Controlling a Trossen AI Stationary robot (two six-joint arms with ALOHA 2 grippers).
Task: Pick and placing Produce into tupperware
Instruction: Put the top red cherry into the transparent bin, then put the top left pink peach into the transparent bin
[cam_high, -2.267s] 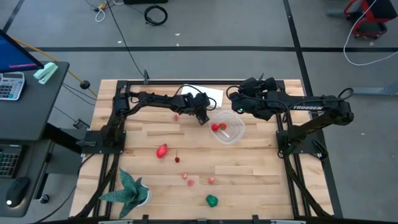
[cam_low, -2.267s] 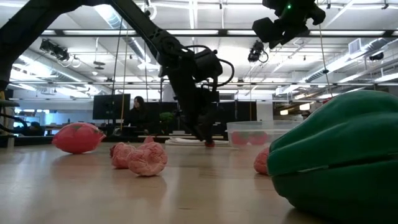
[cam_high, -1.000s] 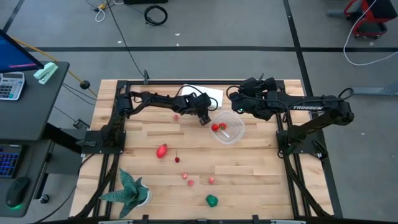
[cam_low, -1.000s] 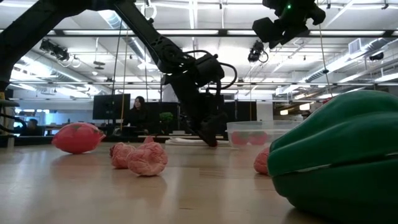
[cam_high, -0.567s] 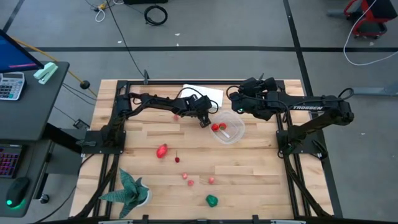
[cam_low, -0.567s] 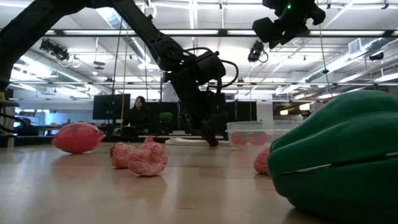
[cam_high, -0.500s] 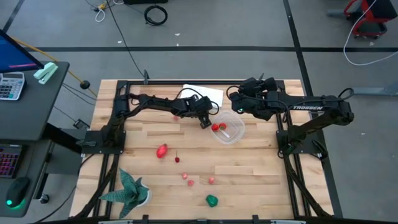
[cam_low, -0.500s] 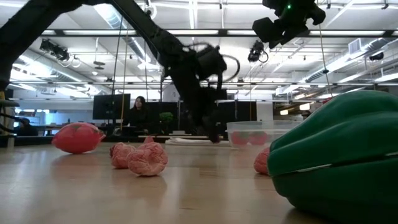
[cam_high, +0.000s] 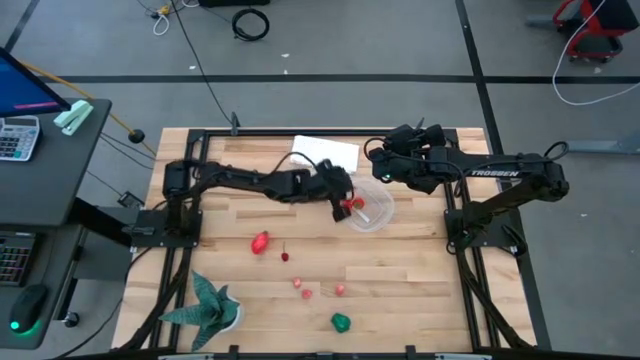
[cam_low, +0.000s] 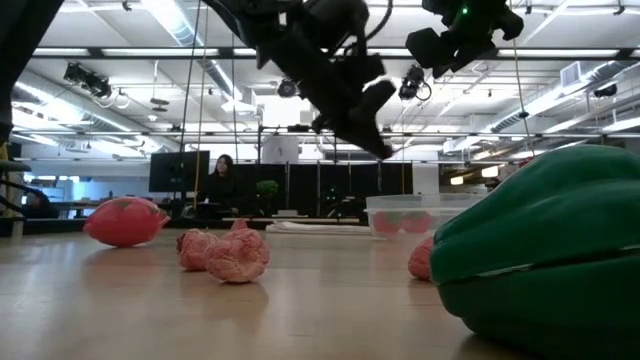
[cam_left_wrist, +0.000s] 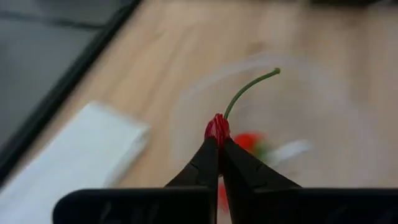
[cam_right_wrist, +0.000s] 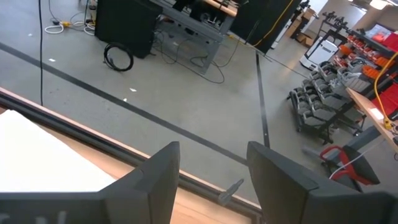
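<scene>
My left gripper (cam_high: 346, 204) (cam_low: 384, 150) hangs raised over the near-left rim of the clear round tupperware (cam_high: 380, 215) (cam_low: 440, 205), shut on a small red cherry (cam_left_wrist: 217, 129) with a green stem. Something red (cam_left_wrist: 250, 140) lies inside the tub. My right gripper (cam_right_wrist: 211, 180) stands open and raised beyond the tub's far side, holding nothing. Loose produce rests on the table: a red piece (cam_high: 261, 242), a tiny red one (cam_high: 285, 256), pink ones (cam_high: 303, 289) (cam_high: 340, 290) and a green one (cam_high: 341, 322). My left gripper pinches the cherry's red body (cam_left_wrist: 217, 132) between its two fingertips, only at their free ends. The fingers slant downward toward the tub from the table's left. The cherry is lifted clear, and its green stem (cam_left_wrist: 249, 90) sticks out beyond the fingertips.
A flat white cloth (cam_high: 326, 152) lies at the far edge behind the tub. A spiky teal potted plant (cam_high: 208, 304) stands at the near left corner. In the low view the green piece (cam_low: 545, 265) fills the near right, with pink pieces (cam_low: 237, 255) beside it.
My left gripper has risen from the table beside the tub's left side and gone toward the table's right, carrying the cherry up clear of the wood to over the tub's rim.
</scene>
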